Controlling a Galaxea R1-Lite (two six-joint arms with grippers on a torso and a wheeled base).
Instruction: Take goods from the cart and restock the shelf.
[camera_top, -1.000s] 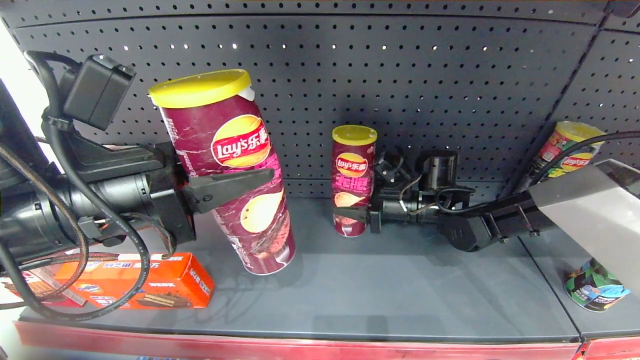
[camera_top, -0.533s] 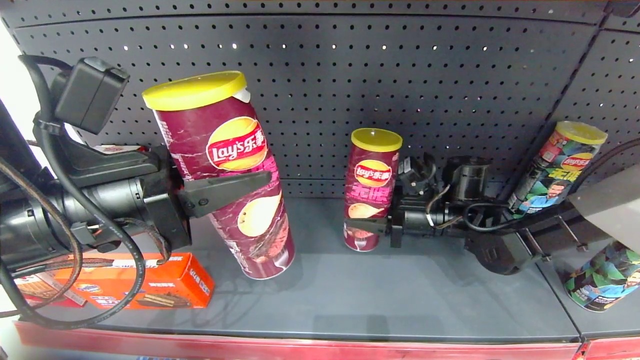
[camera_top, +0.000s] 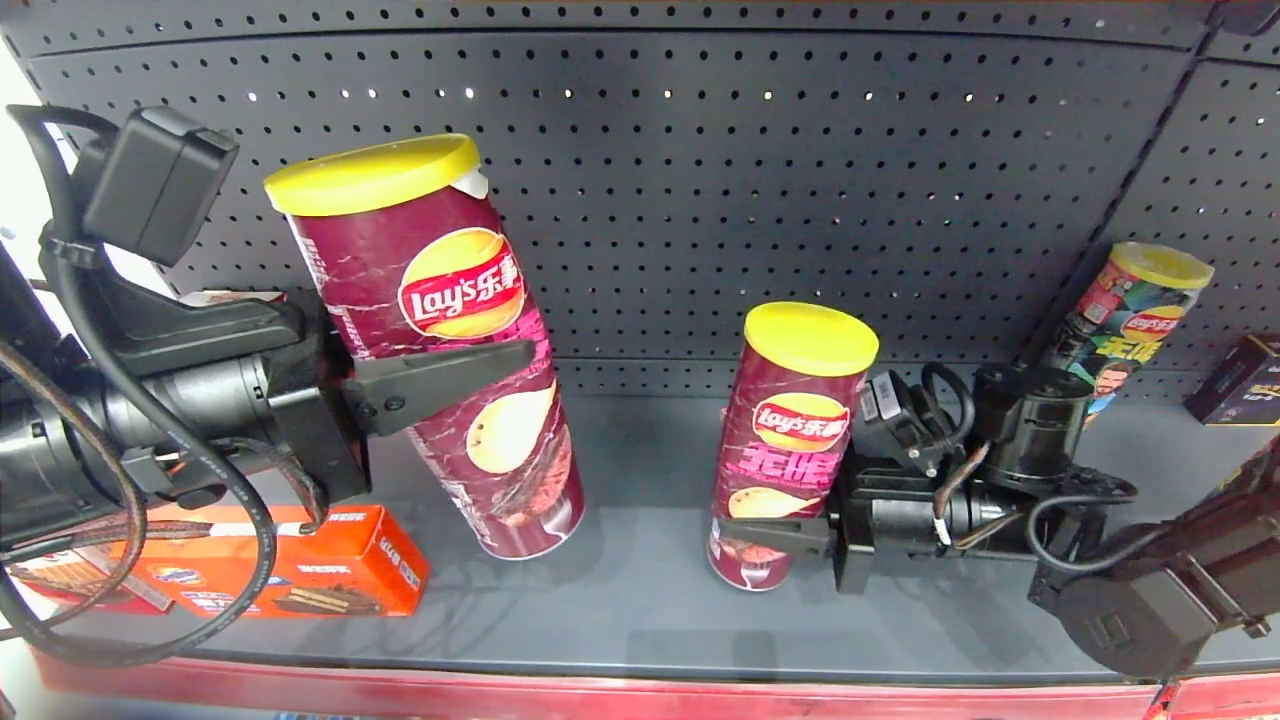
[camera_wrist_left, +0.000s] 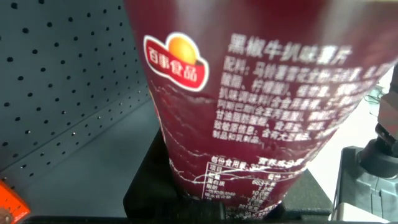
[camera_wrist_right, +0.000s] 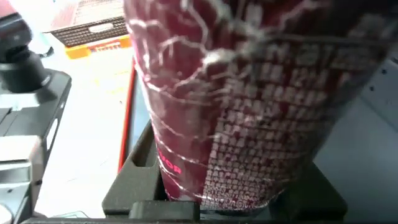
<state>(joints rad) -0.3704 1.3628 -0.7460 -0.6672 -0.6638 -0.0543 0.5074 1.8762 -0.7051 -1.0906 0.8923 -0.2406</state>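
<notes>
Currently the left claw (camera_top: 480, 350) is closed around a tilted purple can (camera_top: 420, 300) above the shelf (camera_top: 640, 620), near an orange box (camera_top: 330, 570); the right claw (camera_top: 745, 505) is clamped on a second can (camera_top: 795, 430), nearly upright, at mid-shelf.

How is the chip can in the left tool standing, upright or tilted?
Tilted. The chip can in the left tool leans: its yellow lid sits farther left than its base.

Left gripper (camera_top: 470, 375) and right gripper (camera_top: 765, 520) clamped tight (both arms horizontal, facing inward)
</notes>
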